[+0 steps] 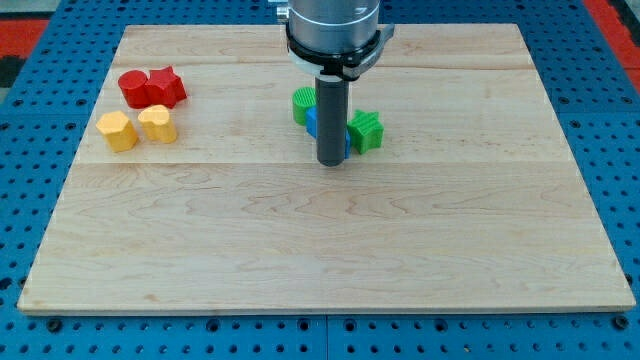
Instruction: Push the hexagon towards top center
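Observation:
A yellow hexagon-like block [118, 131] lies at the view's left, touching a second yellow block [157, 123] on its right. My tip [331, 163] rests on the board near the centre, far to the right of the yellow blocks. The rod stands right in front of a blue block [312, 122] and hides most of it. A green block [303, 105] lies just up-left of the rod. A green star-like block [366, 131] lies just to its right.
Two red blocks sit above the yellow pair: a rounded one [134, 89] and a star-like one [167, 86], touching each other. The wooden board [320, 250] lies on a blue perforated base. The arm's grey housing [335, 25] hangs over the top centre.

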You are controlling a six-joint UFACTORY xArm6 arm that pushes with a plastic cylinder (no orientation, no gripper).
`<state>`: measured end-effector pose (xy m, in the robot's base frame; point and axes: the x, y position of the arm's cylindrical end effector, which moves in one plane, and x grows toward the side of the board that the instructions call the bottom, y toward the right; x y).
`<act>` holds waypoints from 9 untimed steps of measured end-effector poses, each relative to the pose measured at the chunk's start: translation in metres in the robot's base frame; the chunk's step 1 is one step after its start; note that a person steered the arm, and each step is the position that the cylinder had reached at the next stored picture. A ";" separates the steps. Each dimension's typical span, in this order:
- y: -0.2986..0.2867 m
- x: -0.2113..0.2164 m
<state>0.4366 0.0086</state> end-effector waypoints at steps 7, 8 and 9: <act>-0.095 0.018; -0.165 0.017; -0.260 0.016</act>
<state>0.4529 -0.2509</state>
